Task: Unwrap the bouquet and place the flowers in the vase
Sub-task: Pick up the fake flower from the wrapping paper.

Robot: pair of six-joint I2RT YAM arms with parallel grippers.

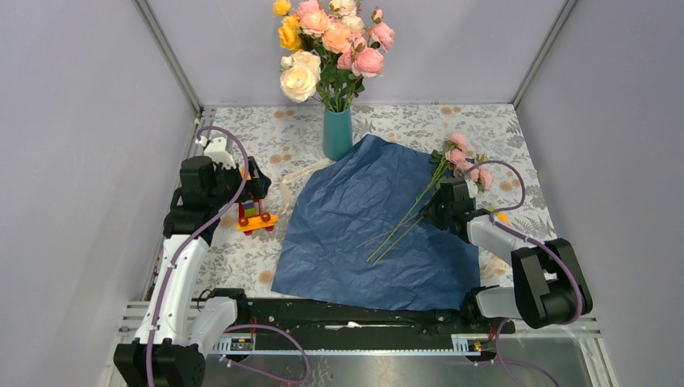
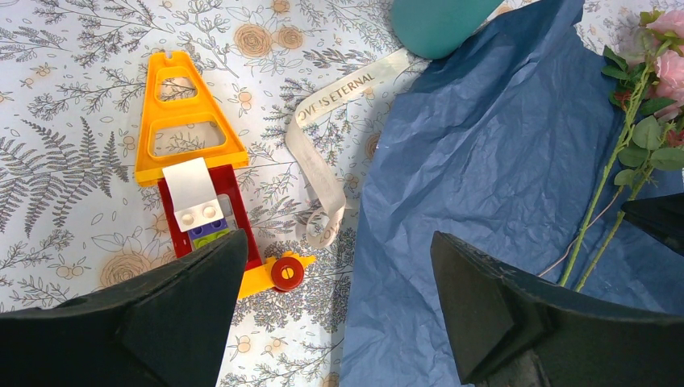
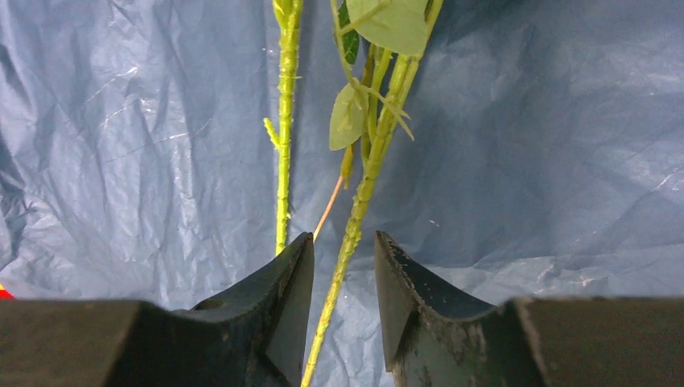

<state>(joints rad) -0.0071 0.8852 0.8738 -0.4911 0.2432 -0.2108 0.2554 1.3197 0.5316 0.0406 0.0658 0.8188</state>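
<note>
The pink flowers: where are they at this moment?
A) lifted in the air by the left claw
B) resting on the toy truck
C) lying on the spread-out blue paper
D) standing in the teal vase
C. The flowers lie flat across the opened blue paper, with one stem between the jaws of the right gripper. The vase holds only a different, bigger bunch.

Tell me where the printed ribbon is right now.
In the top view the ribbon lies on the floral tablecloth left of centre, between the red-and-yellow block toy and the blue paper, near the foot of the teal vase.
</note>
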